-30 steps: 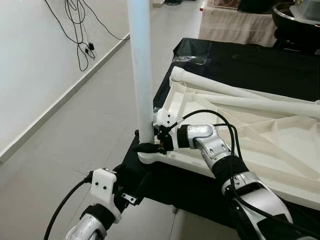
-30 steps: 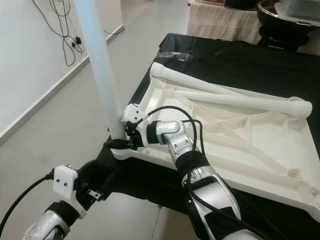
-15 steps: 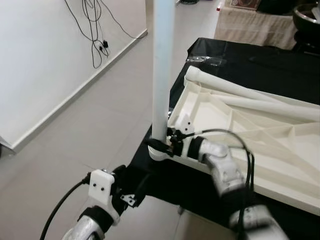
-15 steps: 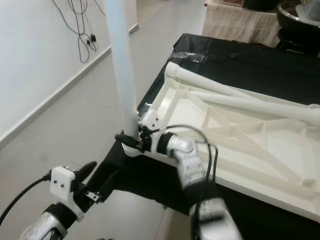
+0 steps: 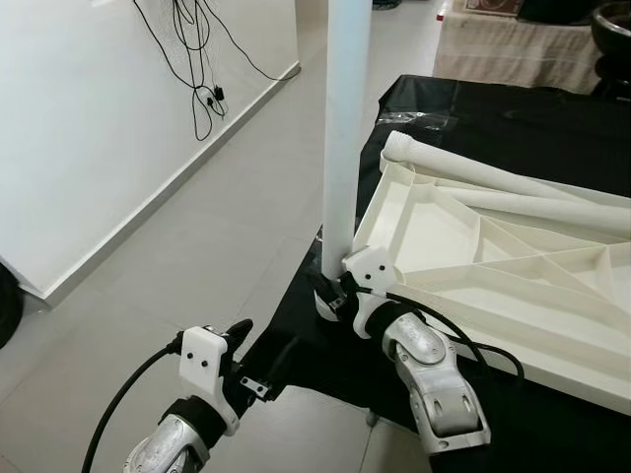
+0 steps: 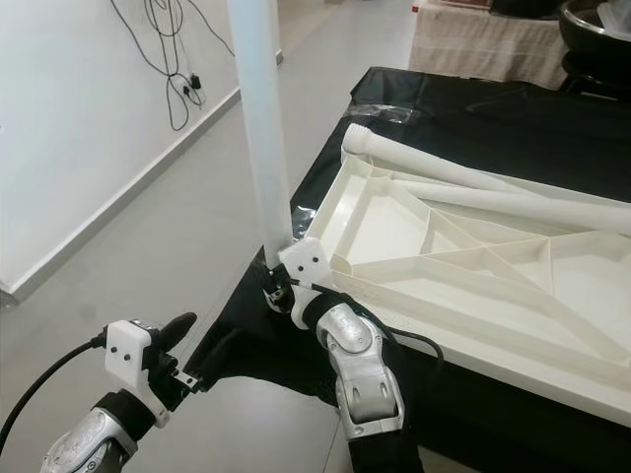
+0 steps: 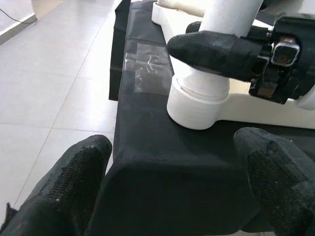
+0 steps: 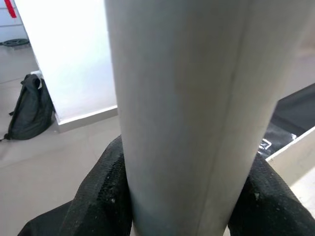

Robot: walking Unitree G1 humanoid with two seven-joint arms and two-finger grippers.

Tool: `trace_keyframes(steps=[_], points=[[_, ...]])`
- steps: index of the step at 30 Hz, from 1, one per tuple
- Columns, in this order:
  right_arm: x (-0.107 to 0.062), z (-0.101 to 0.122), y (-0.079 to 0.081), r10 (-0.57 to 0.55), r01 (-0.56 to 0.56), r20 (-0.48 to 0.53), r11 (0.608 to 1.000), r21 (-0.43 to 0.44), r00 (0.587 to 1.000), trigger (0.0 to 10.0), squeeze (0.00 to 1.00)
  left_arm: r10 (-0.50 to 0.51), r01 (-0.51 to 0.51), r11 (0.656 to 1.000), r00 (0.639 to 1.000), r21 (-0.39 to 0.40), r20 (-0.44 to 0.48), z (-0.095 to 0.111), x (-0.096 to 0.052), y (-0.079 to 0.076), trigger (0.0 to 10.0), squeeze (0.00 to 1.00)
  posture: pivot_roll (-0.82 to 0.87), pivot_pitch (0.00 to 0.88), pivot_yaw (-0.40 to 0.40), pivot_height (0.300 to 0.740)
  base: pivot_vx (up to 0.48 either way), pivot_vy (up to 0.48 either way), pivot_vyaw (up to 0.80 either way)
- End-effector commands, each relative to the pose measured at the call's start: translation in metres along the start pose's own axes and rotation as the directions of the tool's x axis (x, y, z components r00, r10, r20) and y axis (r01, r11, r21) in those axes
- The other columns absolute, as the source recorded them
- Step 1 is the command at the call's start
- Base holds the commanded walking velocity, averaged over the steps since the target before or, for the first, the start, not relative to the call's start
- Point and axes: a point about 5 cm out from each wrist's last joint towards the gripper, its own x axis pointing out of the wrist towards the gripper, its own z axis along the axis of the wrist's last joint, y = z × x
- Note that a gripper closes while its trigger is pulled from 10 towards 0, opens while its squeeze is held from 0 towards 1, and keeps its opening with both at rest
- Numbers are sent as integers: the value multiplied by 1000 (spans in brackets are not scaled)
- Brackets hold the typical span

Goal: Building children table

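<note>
One white table leg [image 5: 345, 128] stands upright in corner socket of upturned white tabletop [image 5: 463, 246], which lies on black-draped table [image 5: 473, 118]. Right gripper [image 7: 216, 49] clamps leg's base, fingers [image 8: 106, 191] either side. Left gripper [image 7: 172, 196] hangs w/ fingers spread wide, beside table's near corner. Two more legs [image 6: 473, 187] lie across tabletop.

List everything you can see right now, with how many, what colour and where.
Tabletop: one, white, upside down on the black cloth.
Upright leg: one, white, standing in the tabletop's near-left corner socket.
Loose legs: two, white, lying across the tabletop's far side.
Black cloth: one, covering the work surface.
Cables: several, black, hanging on the white wall at left.
Backpack: one, dark, on the floor by the wall.
Right end effector: black fingers shut on the upright leg's base.
Left end effector: black fingers open, low beside the cloth's corner.
</note>
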Motion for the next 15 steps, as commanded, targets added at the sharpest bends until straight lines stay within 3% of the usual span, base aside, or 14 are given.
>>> trace_keyframes(steps=[1, 2, 3, 6, 7, 8, 9, 10, 11, 12, 14, 15], points=[[-3, -14, -10, 9, -5, -73, 998, 55, 997, 10000, 886, 9, -9, 1000, 1000, 4, -14, -3, -1, 2, 10000, 0, 31, 178, 25, 740, 0, 0, 0], [1, -5, -8, 92, -90, -24, 994, 64, 995, 10000, 1000, 7, -7, 1000, 1000, 5, -15, -3, 0, 2, 10000, 0, 32, 177, 26, 740, 0, 0, 0], [1, -5, -8, 92, -90, -24, 994, 64, 995, 10000, 1000, 7, -7, 1000, 1000, 5, -15, -3, 0, 2, 10000, 0, 32, 177, 26, 740, 0, 0, 0], [6, 16, -4, 408, -409, 99, 912, -9, 908, 10000, 1000, 0, 0, 1000, 1000, 8, -15, -3, 1, 2, 10000, 0, 37, 174, 32, 740, 0, 0, 0], [6, 16, -4, 408, -409, 99, 912, -9, 908, 10000, 1000, 0, 0, 1000, 1000, 8, -15, -3, 1, 2, 10000, 0, 37, 174, 32, 740, 0, 0, 0], [8, 18, -5, 488, -486, 93, 873, -45, 868, 10000, 1000, -1, 1, 1000, 1000, 9, -14, -3, 2, 2, 10000, 0, 40, 172, 32, 740, 0, 0, 0], [8, 18, -5, 488, -486, 93, 873, -45, 868, 10000, 1000, -1, 1, 1000, 1000, 9, -14, -3, 2, 2, 10000, 0, 40, 172, 32, 740, 0, 0, 0], [10, 18, -7, 541, -536, 73, 840, -79, 838, 10000, 0, -2, 2, 1000, 1000, 10, -13, -3, 2, 1, 10000, 0, 48, 174, 31, 740, 0, 0, 0], [12, 17, -9, 576, -570, 54, 817, -90, 816, 10000, 0, -2, 3, 1000, 1000, 12, -13, -3, 2, 1, 10000, 0, 50, 174, 29, 740, 0, 0, 0], [12, 17, -9, 576, -570, 54, 817, -90, 816, 10000, 0, -2, 3, 1000, 1000, 12, -13, -3, 2, 1, 10000, 0, 50, 174, 29, 740, 0, 0, 0], [17, 12, -8, 694, -692, -8, 716, -92, 720, 10000, 0, 0, 1, 1000, 1000, 14, -11, -3, 2, 0, 10000, 0, 65, 177, 23, 740, 0, 0, 0], [17, 12, -8, 694, -692, -8, 716, -92, 720, 10000, 0, 0, 1, 1000, 1000, 14, -11, -3, 2, 0, 10000, 0, 65, 177, 23, 740, 0, 0, 0]])
